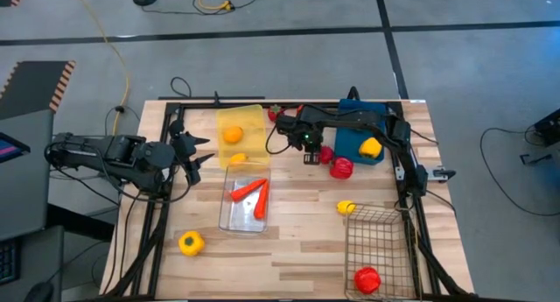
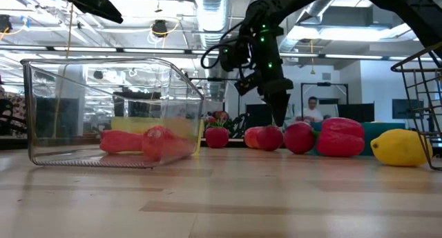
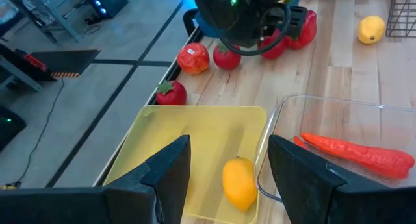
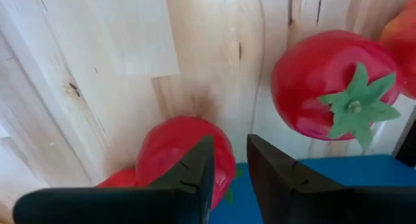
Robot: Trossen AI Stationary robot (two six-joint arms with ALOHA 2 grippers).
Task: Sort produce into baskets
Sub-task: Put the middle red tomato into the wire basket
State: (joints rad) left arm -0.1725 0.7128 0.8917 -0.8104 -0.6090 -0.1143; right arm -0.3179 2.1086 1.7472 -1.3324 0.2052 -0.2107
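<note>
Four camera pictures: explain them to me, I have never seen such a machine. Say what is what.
Two dark robot arms work at a wooden table. One picture looks straight down, one looks level across the tabletop, and two come from cameras on the arms' wrists. Each arm ends in a two-finger pincer. The left pincer hovers open and empty to the left of a translucent yellow bin holding a round orange fruit. The right pincer is down at a glossy red toy tomato beside a dark blue bin; whether it grips is unclear. Orange carrots lie in a clear plastic bin; a red pepper sits in a dark wire basket.
</note>
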